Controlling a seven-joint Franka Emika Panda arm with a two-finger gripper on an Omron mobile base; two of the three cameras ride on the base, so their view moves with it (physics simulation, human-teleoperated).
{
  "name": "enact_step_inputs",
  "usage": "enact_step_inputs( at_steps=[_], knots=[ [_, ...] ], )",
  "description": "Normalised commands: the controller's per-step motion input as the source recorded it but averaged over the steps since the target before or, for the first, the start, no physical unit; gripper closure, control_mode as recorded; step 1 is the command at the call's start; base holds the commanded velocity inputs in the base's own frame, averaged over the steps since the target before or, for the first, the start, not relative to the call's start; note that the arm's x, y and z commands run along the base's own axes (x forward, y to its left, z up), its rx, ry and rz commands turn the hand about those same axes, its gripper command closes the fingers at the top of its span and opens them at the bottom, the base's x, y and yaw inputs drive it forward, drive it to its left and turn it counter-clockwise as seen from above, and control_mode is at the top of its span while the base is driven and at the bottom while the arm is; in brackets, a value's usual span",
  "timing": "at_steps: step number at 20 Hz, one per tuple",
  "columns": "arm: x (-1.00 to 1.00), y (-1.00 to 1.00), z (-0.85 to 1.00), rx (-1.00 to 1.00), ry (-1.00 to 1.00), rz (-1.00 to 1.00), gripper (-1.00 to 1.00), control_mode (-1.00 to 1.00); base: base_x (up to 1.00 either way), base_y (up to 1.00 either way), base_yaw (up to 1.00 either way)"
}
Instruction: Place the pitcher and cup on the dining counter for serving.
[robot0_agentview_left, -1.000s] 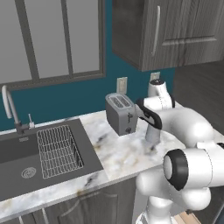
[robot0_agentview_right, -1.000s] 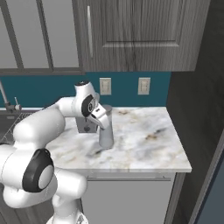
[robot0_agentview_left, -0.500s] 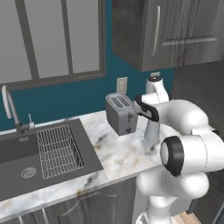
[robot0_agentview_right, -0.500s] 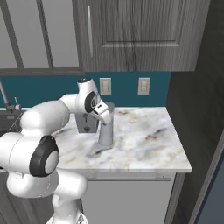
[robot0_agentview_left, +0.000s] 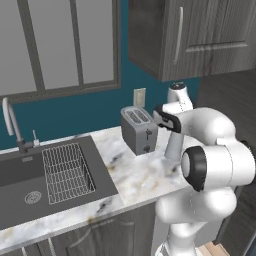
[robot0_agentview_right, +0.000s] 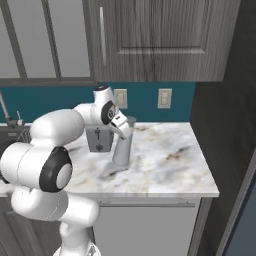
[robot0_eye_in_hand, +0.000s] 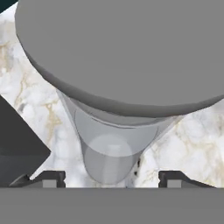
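Here the pitcher (robot0_eye_in_hand: 109, 153) stands between the spread tool (robot0_eye_in_hand: 111, 178) tips (untouched).

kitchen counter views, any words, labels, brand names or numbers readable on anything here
None: no readable text in any view.
Boxy grey toaster: dark knobs on its end, no lettering.
Tall slim grey pitcher with the darker round lid: plain, no label.
White wall outlet plates: blank.
Dark wood upper cabinets: handles alone, no signs.
White-grey veined marble worktop: veining, no print.
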Motion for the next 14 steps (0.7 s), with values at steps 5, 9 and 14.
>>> enact_step_inputs(
  at_steps=[5, 9, 14],
  knots=[
    [0.00, -0.16, -0.17, 0.00, 0.00, 0.00, 1.00, -1.00, 0.00, 0.00, 0.00],
    [0.00, 0.00, 0.00, 0.00, 0.00, 0.00, 1.00, -1.00, 0.00, 0.00, 0.00],
    [-0.09, 0.00, 0.00, 0.00, -0.03, 0.00, 1.00, -1.00, 0.00, 0.00, 0.00]
  ],
)
